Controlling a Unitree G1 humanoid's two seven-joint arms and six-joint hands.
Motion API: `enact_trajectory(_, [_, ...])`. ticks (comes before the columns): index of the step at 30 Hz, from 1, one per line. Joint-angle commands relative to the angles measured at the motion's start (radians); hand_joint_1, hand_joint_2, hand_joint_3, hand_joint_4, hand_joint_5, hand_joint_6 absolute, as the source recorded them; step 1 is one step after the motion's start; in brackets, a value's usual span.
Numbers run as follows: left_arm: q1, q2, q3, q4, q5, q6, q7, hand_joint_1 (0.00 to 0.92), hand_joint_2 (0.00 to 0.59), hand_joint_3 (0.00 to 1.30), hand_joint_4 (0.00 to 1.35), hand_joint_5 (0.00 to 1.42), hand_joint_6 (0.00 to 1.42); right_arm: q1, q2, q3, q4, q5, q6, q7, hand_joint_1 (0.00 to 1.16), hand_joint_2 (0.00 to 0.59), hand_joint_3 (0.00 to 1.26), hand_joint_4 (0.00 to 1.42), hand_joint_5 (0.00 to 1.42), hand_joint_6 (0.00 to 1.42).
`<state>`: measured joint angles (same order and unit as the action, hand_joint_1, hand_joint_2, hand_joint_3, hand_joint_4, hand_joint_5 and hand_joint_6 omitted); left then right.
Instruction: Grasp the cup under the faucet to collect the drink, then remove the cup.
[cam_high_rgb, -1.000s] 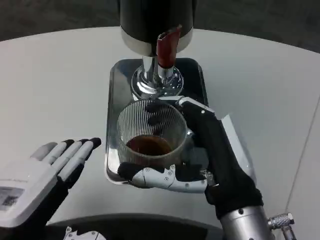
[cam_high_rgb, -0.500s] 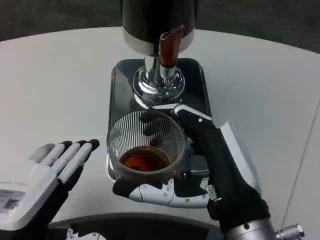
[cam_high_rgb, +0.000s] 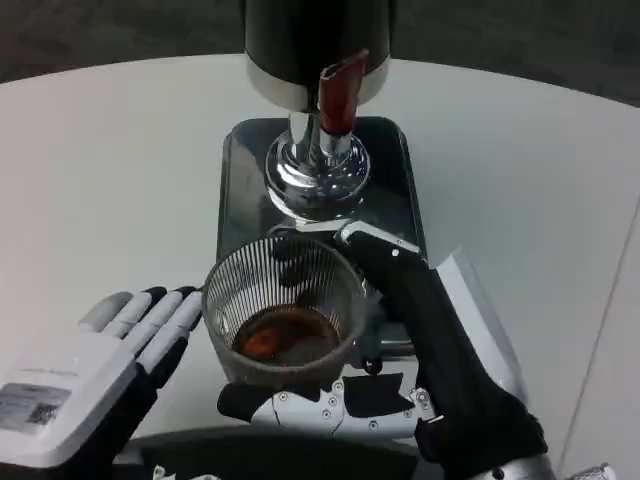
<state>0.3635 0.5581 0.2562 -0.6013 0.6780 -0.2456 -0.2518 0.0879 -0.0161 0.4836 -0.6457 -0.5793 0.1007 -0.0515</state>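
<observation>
Left hand (cam_high_rgb: 85, 385) low at left, palm down, fingers straight and apart, holding nothing, tips just beside cup. One cup (cam_high_rgb: 284, 312) (ribbed clear glass, brown drink in bottom) upright, mouth up, long axis vertical, over near edge of one metal tray (cam_high_rgb: 232, 190). One dispenser (cam_high_rgb: 316, 50) behind, red tap (cam_high_rgb: 336, 92) over chrome base (cam_high_rgb: 316, 170). Right hand (cam_high_rgb: 405, 350) wrapped round cup, fingers grasping far wall and near base.
</observation>
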Motion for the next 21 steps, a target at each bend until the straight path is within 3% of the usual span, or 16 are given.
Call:
enact_trajectory(1, [0.023,-0.008,-0.007,-0.02,0.005,-0.01,0.001,0.0,0.008,0.0,0.0,0.0,0.0,0.025,0.034,0.039,-0.053,-0.005,-0.009,-0.004,1.1,0.065,0.71,0.97,0.97,1.29])
enact_trajectory(21, [0.01,-0.012,-0.04,-0.04,0.013,0.003,-0.018,0.0,0.008,0.0,0.0,0.0,0.0,0.051,0.016,0.012,-0.066,0.009,-0.022,-0.008,1.09,0.065,0.71,0.97,0.97,1.29])
